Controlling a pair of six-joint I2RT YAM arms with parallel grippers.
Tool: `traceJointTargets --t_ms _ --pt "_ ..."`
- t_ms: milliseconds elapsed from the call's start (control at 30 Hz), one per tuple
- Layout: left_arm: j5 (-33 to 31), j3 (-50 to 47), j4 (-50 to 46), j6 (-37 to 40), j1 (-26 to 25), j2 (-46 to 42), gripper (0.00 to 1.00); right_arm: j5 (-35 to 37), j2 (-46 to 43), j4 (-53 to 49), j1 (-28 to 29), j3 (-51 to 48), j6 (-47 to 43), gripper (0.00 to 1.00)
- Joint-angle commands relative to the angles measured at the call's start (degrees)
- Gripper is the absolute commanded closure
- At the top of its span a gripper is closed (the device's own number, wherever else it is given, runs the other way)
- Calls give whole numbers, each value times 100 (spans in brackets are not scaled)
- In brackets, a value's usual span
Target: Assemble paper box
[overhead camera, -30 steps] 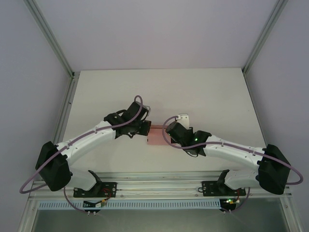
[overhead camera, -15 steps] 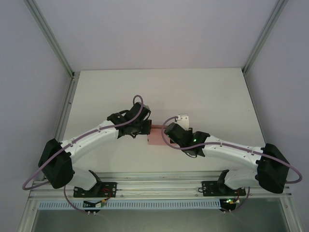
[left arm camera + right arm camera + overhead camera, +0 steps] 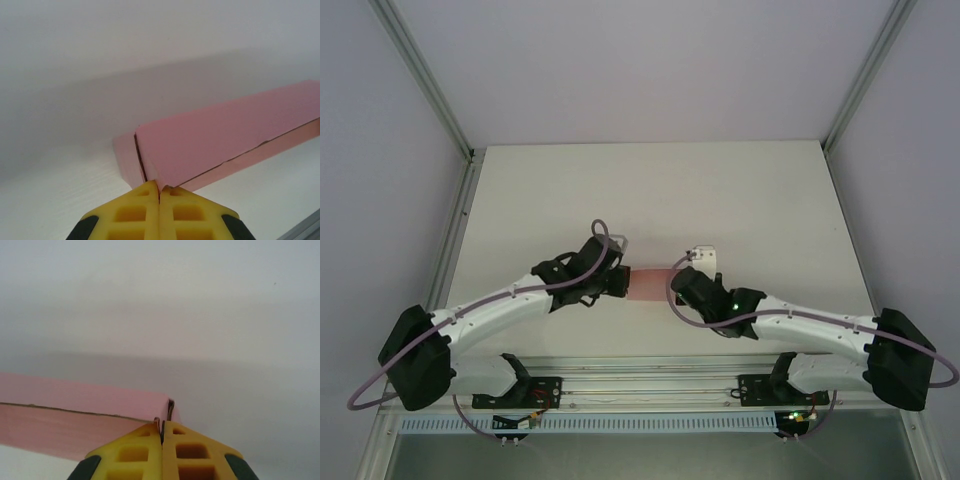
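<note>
Left pincer [image 3: 160, 189] pinches one end of the pink paper box [image 3: 647, 282]; right pincer [image 3: 162, 424] pinches the opposite end. Box folded closed, inside hidden.

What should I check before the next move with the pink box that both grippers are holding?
1. The left gripper is shut on one end of the paper box: ok.
2. The right gripper is shut on the opposite end: ok.
3. The long side seam is closed: not ok, a thin gap shows in the left wrist view.
4. The end flap is tucked in: cannot tell.
5. The box rests on the table: cannot tell.
</note>
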Motion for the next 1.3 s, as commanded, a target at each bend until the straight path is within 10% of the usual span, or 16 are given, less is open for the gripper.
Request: traceJointTargets --t_ms 0,367,533,733,1033,1267 --pt "283 -581 -343 90 -169 -29 100 -774 -12 413 176 -562 -194 100" --pt "94 -829 3 -53 -219 -155 98 -882 69 158 209 -970 373 100" --pt "380 -58 -431 -328 -219 -160 70 -643 -108 -152 214 -793 349 100" --pt "170 482 -1044 -702 -219 -168 63 -539 -99 -307 204 -723 466 100" --pt "-35 545 -996 -1368 -116 -460 3 -463 19 -456 205 -553 357 100" --pt "1067 -200 809 -2335 792 -379 0 -427 115 -433 207 -439 358 100"
